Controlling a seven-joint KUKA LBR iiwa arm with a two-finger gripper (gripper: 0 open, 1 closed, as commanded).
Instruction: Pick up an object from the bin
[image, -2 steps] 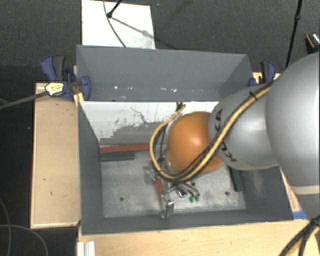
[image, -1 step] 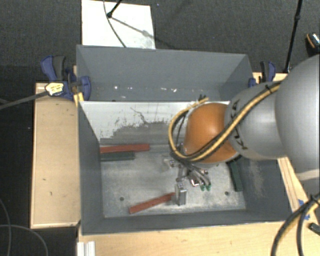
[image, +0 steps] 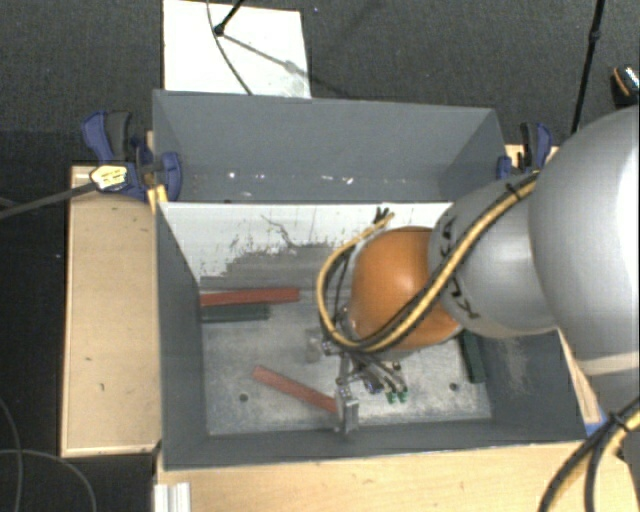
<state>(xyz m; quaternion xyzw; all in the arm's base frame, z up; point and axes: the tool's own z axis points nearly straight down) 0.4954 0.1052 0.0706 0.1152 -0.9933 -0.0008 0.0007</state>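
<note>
Pincer (image: 346, 408) low at lower centre of grey metal bin (image: 180, 330), by right end of flat red-brown stick (image: 292, 389). Pincer opening: cannot tell. Stick seemingly flat on bin floor; grasp and lift not yet done.

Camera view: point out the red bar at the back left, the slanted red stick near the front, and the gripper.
Red bar (image: 250, 296): camera view, middle of its length.
Red stick (image: 293, 388): camera view, middle of its length.
Gripper (image: 346, 413): camera view, its tip, beside the stick's right end.

Bright, even light, with small glints along the bin (image: 320, 150)'s back wall.
</note>
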